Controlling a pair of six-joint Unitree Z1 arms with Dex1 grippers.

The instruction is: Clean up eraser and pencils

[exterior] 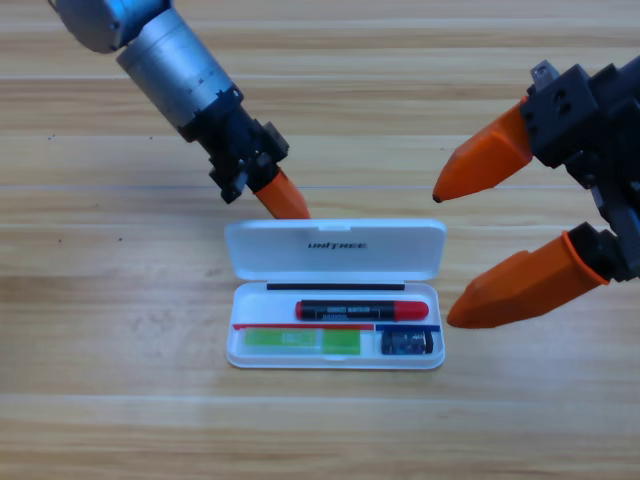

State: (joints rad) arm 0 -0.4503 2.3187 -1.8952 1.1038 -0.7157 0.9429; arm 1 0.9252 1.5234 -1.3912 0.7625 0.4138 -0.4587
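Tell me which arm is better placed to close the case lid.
Left, probably. The left gripper sits right behind the lid of the white case, which already tips forward. The right gripper hangs open off to the side, apart from the case.
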